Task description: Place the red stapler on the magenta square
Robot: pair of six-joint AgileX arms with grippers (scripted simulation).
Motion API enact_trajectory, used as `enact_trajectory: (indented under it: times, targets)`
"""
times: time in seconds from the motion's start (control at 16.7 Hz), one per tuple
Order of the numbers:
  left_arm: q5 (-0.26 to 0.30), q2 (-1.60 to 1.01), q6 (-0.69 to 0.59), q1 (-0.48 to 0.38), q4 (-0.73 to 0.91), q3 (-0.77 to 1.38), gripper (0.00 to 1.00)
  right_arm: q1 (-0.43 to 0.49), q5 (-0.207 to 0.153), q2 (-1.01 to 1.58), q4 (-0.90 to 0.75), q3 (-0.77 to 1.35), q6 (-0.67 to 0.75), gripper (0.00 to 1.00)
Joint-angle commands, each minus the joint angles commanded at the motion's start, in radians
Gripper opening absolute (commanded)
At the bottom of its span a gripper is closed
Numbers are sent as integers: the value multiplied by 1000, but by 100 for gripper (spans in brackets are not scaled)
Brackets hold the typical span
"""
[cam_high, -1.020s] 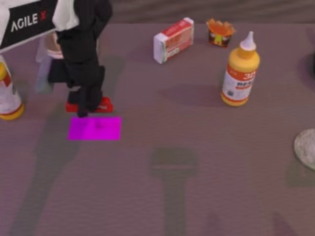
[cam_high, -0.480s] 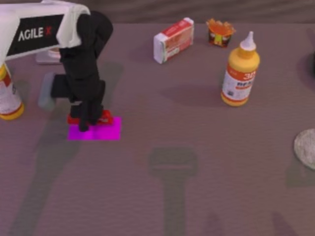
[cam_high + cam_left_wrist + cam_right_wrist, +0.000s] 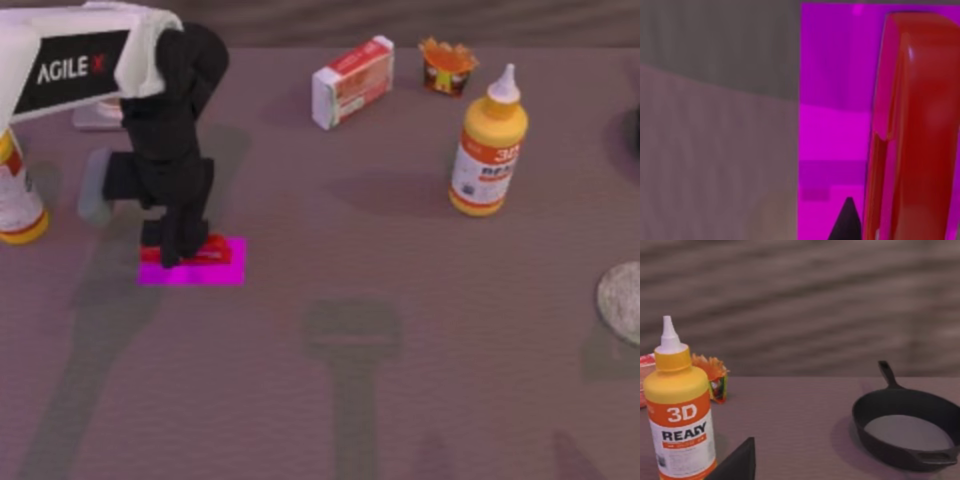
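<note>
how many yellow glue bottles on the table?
2: one yellow bottle standing right of centre, another at the table's left edge, partly cut off. Others may sit out of view.

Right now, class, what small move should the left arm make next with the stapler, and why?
Probably lift clear. The left gripper has let go of the red stapler on the magenta square, and the left wrist view shows magenta beneath it. The right arm is parked out of view.
</note>
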State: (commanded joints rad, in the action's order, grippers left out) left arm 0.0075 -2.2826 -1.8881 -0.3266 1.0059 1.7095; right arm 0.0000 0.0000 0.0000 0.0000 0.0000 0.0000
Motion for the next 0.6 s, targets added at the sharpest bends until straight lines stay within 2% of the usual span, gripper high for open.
enact_trajectory:
  times: [0.24,0.6]
  targets:
    - [0,0,0,0,0,0,98,0,0,0,0,0,0,100]
    - [0,0,0,0,0,0,100,0,0,0,0,0,0,100]
